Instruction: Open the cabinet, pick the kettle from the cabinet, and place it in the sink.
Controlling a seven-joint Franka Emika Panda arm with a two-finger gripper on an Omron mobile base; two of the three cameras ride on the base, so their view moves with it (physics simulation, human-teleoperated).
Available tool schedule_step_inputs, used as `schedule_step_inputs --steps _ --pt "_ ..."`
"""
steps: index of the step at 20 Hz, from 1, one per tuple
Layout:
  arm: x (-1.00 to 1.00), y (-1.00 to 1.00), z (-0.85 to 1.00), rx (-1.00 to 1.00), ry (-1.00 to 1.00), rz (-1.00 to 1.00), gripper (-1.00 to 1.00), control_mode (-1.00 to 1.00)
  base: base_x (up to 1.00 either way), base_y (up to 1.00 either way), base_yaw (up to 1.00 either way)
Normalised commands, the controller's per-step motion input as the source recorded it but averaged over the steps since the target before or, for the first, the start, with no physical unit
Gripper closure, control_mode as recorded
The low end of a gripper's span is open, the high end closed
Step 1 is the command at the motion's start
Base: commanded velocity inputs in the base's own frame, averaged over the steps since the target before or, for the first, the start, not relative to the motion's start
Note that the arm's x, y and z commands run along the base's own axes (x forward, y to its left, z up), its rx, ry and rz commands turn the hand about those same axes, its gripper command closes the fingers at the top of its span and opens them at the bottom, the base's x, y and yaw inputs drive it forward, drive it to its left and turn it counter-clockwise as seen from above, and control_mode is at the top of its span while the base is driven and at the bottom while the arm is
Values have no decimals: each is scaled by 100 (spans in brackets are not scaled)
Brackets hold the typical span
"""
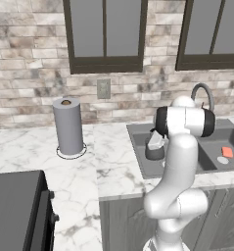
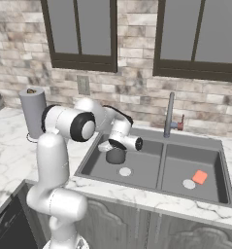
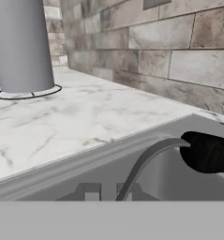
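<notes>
The small dark grey kettle [image 1: 154,152] [image 2: 115,156] is low in the left basin of the dark double sink [image 1: 134,131] [image 2: 142,168]. I cannot tell whether it touches the basin floor. My gripper [image 1: 155,141] [image 2: 109,146] reaches down onto its top, shut on the kettle's thin arched handle [image 3: 142,164]. In the hand view the fingertips [image 3: 87,192] stand close together beside that handle, with the black knob [image 3: 209,152] to the right and the sink's edge [image 3: 85,161] behind. The wall cabinet is out of view.
An orange sponge [image 1: 227,151] [image 2: 200,177] lies in the right basin. The gooseneck faucet [image 1: 204,93] [image 2: 170,114] rises behind the sink. A grey paper towel roll [image 1: 68,126] [image 2: 32,112] [image 3: 22,44] stands on the marble counter to the left. A dark stove [image 1: 15,206] sits lower left.
</notes>
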Motion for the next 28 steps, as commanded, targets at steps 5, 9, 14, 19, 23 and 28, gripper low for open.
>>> schedule_step_inputs --steps 5,9,14,19,23,28 --pt "-37 -7 -43 0 0 1 100 -100 0 0 0" --pt "-41 -4 -48 0 -1 0 100 -100 0 0 0" --pt "-35 -1 -48 0 -1 0 -100 -100 0 0 0" --pt "-15 -12 -15 0 1 -2 -100 -100 0 0 0" --pt "-5 -20 1 0 3 -9 -100 -100 0 0 0" --pt "-9 -31 0 -4 2 -7 -100 -100 0 0 0"
